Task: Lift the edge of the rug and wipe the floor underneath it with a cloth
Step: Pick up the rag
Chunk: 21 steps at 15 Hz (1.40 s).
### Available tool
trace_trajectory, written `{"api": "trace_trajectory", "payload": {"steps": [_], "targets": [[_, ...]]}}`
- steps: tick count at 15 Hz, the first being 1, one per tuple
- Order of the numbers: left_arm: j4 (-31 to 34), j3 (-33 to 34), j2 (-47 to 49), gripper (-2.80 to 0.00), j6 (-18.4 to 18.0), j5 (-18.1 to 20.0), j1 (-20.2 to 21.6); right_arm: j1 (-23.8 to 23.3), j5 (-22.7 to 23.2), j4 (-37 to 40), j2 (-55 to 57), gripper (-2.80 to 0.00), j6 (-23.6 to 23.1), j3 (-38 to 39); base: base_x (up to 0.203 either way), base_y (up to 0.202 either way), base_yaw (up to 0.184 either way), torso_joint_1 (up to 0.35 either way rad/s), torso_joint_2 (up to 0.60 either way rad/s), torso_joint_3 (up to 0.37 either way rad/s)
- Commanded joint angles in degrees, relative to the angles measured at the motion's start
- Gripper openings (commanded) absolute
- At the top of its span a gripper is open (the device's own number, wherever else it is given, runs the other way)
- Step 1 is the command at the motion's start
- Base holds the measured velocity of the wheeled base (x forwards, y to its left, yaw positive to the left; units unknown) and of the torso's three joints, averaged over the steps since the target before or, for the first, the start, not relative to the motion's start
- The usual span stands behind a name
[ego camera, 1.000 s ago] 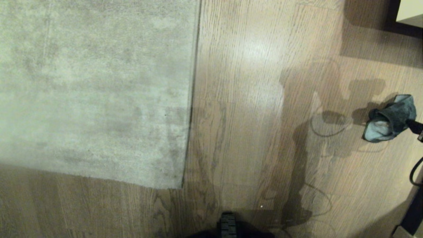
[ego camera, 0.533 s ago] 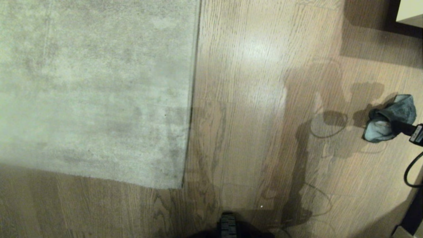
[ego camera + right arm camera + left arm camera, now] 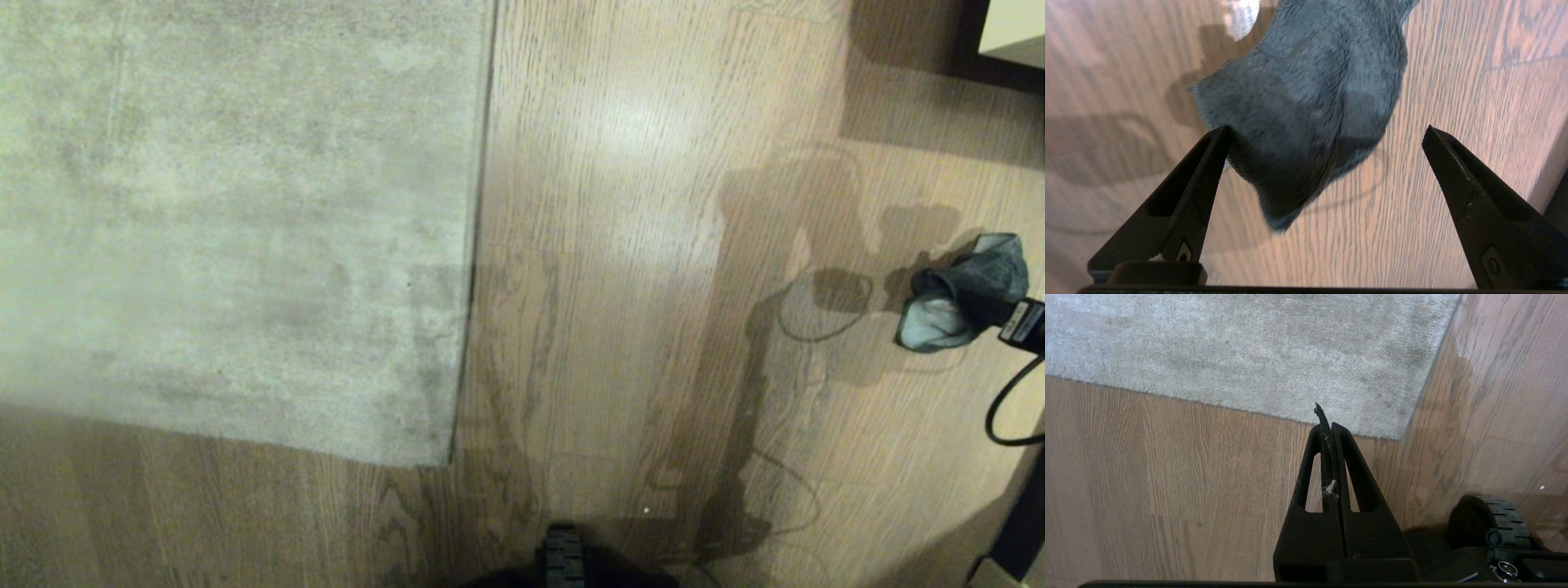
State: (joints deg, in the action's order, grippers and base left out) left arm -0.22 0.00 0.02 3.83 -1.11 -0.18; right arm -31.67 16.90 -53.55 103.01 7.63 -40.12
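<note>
Dark-framed pale furniture (image 3: 1012, 33) at far right corner of view, casting shadow. Black cable (image 3: 1000, 408) looping at right edge. Dark object (image 3: 1020, 531) with pale base at near right corner.

Rug (image 3: 237, 220): pale grey-beige, mottled, flat, corner showing. Floor (image 3: 620, 327): light brown grained planks, slight sheen. Cloth (image 3: 963, 290): dark grey-green, crumpled on floor, well apart from rug.

The right pincer (image 3: 1030, 325) and the rug (image 3: 229, 220) run off the head view's edges.
</note>
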Motion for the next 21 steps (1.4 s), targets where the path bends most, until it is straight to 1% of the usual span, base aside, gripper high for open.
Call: {"api": "trace_trajectory", "payload": {"steps": [1,3,4,12,13,17,21], "targets": [[-0.04,0.0,0.06,-2.8,0.04,-0.03,0.01,0.04,0.07,-3.93,3.73,0.0,0.12,-1.21,0.0,0.0,0.0,0.0,0.0,0.0],[-0.04,0.0,0.06,-2.8,0.04,-0.03,0.01,0.03,0.13,-10.17,6.44,0.0,0.42,-1.21,0.0,0.0,0.0,0.0,0.0,0.0],[-0.04,0.0,0.06,-2.8,0.04,-0.03,0.01,0.1,0.15,-11.3,7.1,0.0,0.45,-0.92,0.0,0.0,0.0,0.0,0.0,0.0],[0.04,0.0,0.06,-2.8,0.04,-0.03,0.01,0.37,0.42,-11.49,8.35,0.0,0.28,-1.08,0.0,0.0,0.0,0.0,0.0,0.0],[-0.04,0.0,0.06,-2.8,0.04,-0.03,0.01,0.64,0.42,-11.49,8.43,-2.8,0.36,-1.27,0.0,0.0,0.0,0.0,0.0,0.0],[-0.04,0.0,0.06,-2.8,0.04,-0.03,0.01,1.76,0.35,-11.8,9.03,-2.8,0.19,-1.27,0.0,0.0,0.0,0.0,0.0,0.0],[0.0,0.0,0.06,-2.8,0.04,-0.03,0.01,2.32,0.62,-16.5,10.17,-2.8,0.98,-0.55,0.0,0.0,0.0,0.0,0.0,0.0]]}}
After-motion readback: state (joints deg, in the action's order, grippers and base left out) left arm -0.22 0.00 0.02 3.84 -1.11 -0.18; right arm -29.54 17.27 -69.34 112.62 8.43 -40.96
